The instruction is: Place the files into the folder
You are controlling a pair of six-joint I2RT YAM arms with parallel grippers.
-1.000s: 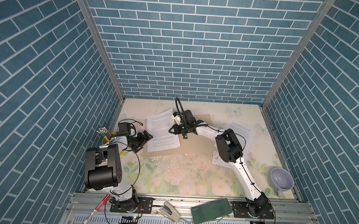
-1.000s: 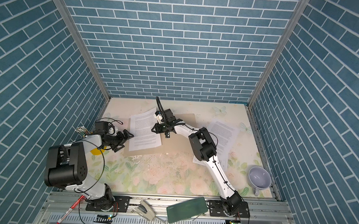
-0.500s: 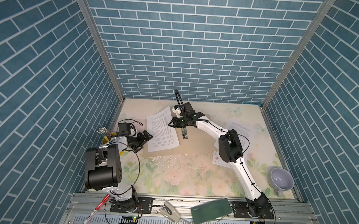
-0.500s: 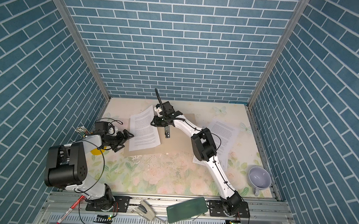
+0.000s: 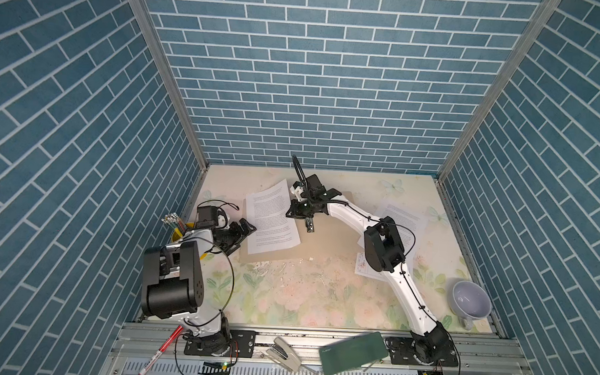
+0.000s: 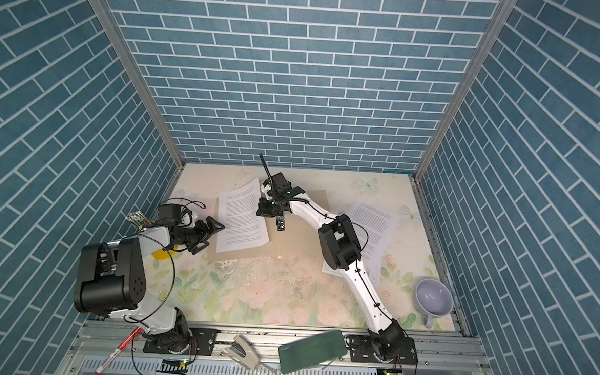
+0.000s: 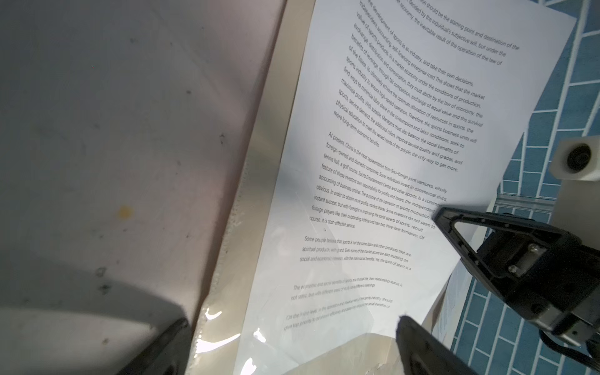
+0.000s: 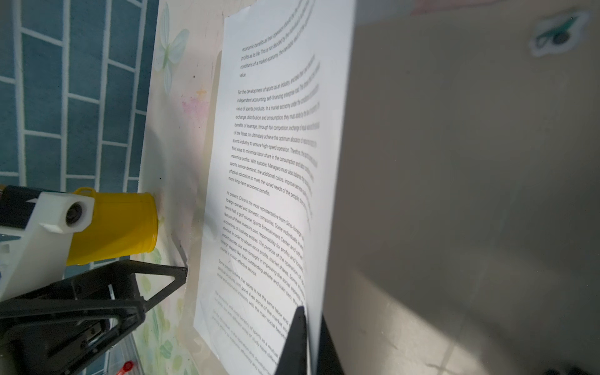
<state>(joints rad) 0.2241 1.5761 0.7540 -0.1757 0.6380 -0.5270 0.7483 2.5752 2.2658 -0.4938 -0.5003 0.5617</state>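
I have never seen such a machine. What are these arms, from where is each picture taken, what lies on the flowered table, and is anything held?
The left arm and right arm are robot arms fixed at the table's front, each ending in a two-fingered gripper. Both top views look down on the whole scene; each wrist view comes from a camera riding on one arm. On the flowered table lies an open tan folder with a printed sheet on it. Further right lie a second printed sheet and a lilac cup; a yellow pencil pot stands at the left. The right gripper is shut on the printed sheet's edge, which curls up; the left gripper is open and holds nothing.
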